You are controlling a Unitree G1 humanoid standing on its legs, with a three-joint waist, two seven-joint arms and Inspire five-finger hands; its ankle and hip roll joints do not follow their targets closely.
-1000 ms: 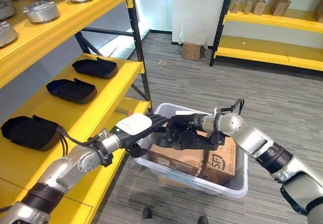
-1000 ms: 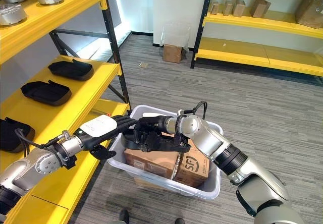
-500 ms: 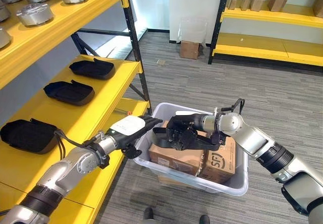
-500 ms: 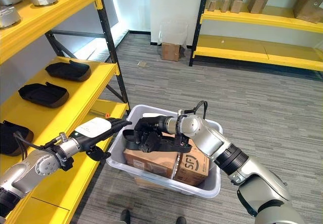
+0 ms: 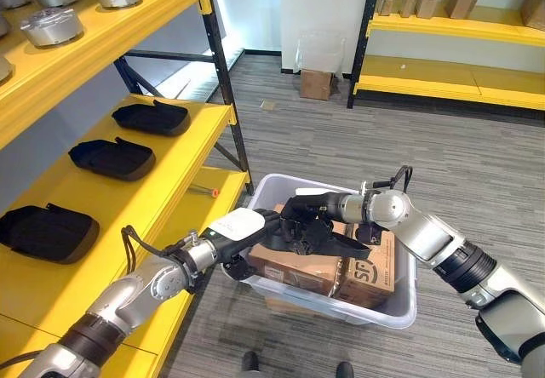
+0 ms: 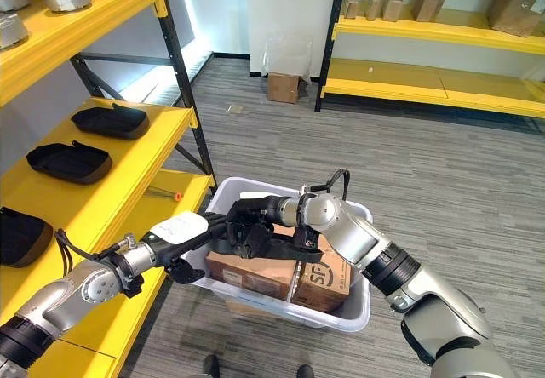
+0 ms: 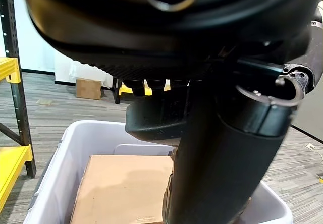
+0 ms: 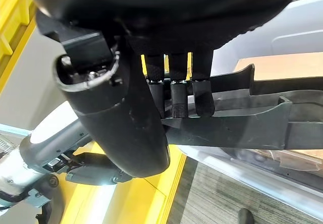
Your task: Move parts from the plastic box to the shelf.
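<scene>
Right hand [image 5: 302, 225] sat at frame centre, over the plastic box [image 5: 400, 306], fingers curled round a black part [image 5: 328, 240] held above the cardboard boxes [image 5: 298, 266] packed inside. In the right wrist view the fingers [image 8: 176, 95] were hooked over the part's edge, thumb clamping from the other side. Two cardboard boxes could be made out in the plastic box; the nearer right one carried dark printed letters, not read off here.

Left hand [image 5: 247, 225] came in from lower left and lay at the plastic box's near-left rim, touching or just beside the black part. Its fingers were open, not yet closed on the part; in the left wrist view the part [image 7: 151, 123] showed past the hand, over the box rim [image 7: 60, 148].

Shelf [image 5: 183, 182] ran along the left of the frame, yellow boards on black posts. Middle board held three black parts [image 5: 115, 157], spaced apart in a row. Top board, upper left, carried several round silver parts [image 5: 53, 25]; at least four counted, some cut by the frame edge. A small red-tipped item [image 5: 204, 191] lay on the lower board near the post.

Upper right: a second yellow shelf [image 5: 451, 67] with small cardboard boxes [image 5: 426, 3] on top. One brown carton [image 5: 317, 83] stood on the grey floor beside it.
</scene>
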